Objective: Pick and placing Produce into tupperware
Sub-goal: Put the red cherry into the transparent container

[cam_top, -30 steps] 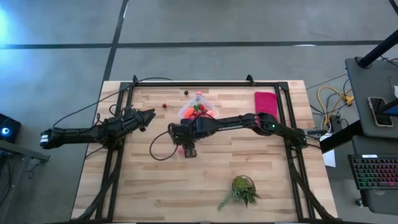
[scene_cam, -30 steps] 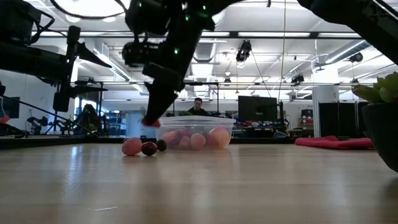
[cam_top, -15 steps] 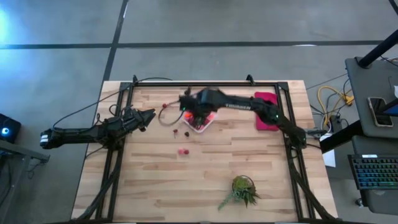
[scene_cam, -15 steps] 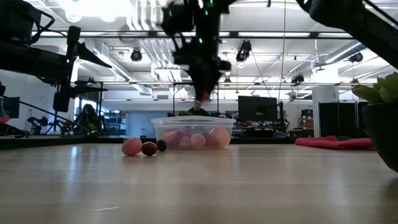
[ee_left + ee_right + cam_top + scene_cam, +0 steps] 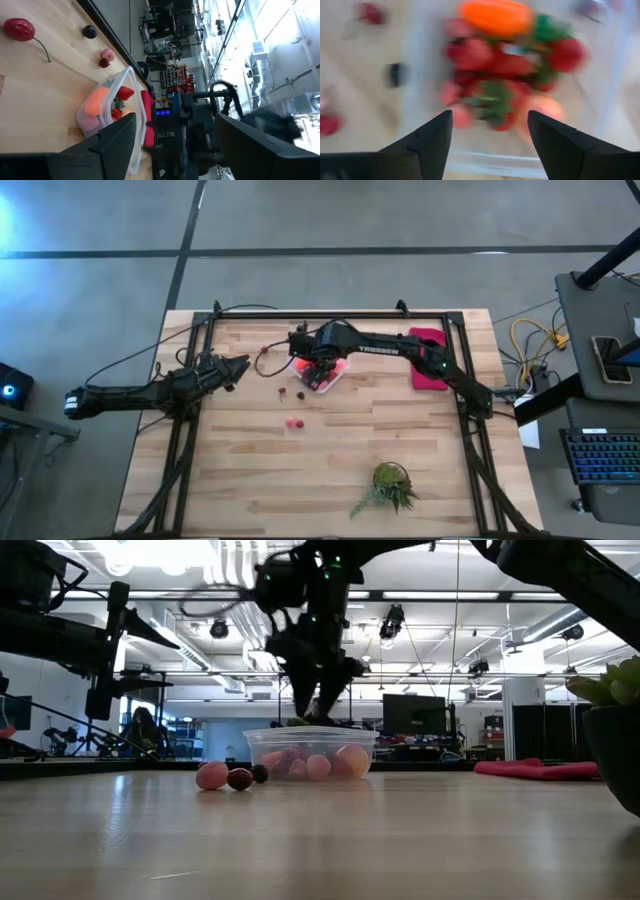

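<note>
The clear tupperware (image 5: 322,372) stands at the table's far middle, holding red, pink and orange produce (image 5: 495,60). My right gripper (image 5: 314,363) hangs over it, pointing down, open with nothing between its fingers (image 5: 490,145); the low view shows it just above the rim (image 5: 320,708). Loose produce lies on the table: a pink piece (image 5: 293,422), two small pieces (image 5: 291,392) left of the container, a cherry (image 5: 263,350) and a dark ball (image 5: 298,328). My left gripper (image 5: 240,366) waits open at the left, level above the table.
A magenta cloth (image 5: 428,360) lies at the far right. A green spiky plant (image 5: 390,485) stands near the front edge, right of the middle. Black frame rails (image 5: 190,430) run along the table's left and right sides. Bare wood lies between the container and the plant.
My right gripper has risen from beside the pink piece at the table's middle and gone toward the far edge, over the tupperware, rolling its wrist on the way. Its fingers have opened there. The pink piece stays on the table.
</note>
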Controlling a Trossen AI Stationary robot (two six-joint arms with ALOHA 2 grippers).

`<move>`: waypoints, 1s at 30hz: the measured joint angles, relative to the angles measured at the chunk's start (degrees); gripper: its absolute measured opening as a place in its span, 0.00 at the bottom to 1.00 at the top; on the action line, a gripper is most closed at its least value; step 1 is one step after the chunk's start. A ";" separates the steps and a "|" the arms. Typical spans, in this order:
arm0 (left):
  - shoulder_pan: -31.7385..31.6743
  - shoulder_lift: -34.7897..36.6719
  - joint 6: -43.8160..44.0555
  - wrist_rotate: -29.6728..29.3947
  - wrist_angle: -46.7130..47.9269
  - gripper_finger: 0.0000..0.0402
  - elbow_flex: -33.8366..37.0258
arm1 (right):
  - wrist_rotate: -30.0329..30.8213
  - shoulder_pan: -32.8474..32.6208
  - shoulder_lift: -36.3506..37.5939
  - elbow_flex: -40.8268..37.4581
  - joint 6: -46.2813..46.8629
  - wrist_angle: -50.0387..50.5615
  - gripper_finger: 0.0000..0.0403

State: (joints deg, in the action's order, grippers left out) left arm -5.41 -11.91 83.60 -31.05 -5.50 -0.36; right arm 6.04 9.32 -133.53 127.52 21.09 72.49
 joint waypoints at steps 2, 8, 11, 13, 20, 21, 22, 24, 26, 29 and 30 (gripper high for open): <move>0.00 0.03 0.00 -0.02 -0.04 0.64 0.00 | -0.18 -2.05 0.00 0.00 -3.46 -1.16 0.64; 0.00 -0.02 -0.01 0.00 -0.02 0.64 0.00 | -2.03 -6.20 -0.22 -0.26 5.26 -2.39 0.62; 0.00 -0.01 -0.01 -0.01 -0.05 0.64 0.00 | -2.82 -7.63 -0.48 -0.47 12.88 -4.93 0.58; 0.00 -0.01 0.00 0.00 -0.04 0.64 0.00 | -4.89 -9.08 -0.55 -0.55 13.34 -8.86 0.57; 0.02 -0.05 0.00 0.02 0.03 0.64 0.00 | -0.81 -14.93 -0.57 -2.33 -0.82 -11.88 0.57; 0.00 0.01 0.01 0.00 -0.02 0.64 0.00 | 0.40 -15.58 -0.57 -2.86 -2.26 -11.92 0.57; 0.00 -0.01 -0.01 -0.02 -0.07 0.64 0.00 | 1.38 -16.13 -0.57 -3.56 -3.18 -11.99 0.57; 0.00 -0.02 -0.01 0.00 0.04 0.64 0.00 | 2.10 -16.80 -0.57 -5.59 -3.55 -13.21 0.58; 0.00 0.02 0.01 -0.02 -0.09 0.64 0.00 | 1.62 -17.07 -0.59 -7.88 -2.84 -15.93 0.59; 0.00 -0.05 -0.01 0.00 -0.03 0.64 0.00 | 0.03 -17.20 -0.61 -10.85 -1.78 -20.65 0.60; 0.02 -0.05 -0.01 0.00 -0.04 0.64 0.00 | -0.02 -17.24 -0.61 -11.54 -1.72 -22.14 0.61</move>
State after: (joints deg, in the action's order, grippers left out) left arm -5.39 -11.97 83.59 -31.05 -5.54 -0.36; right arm 6.02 -7.92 -134.15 115.98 19.37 50.35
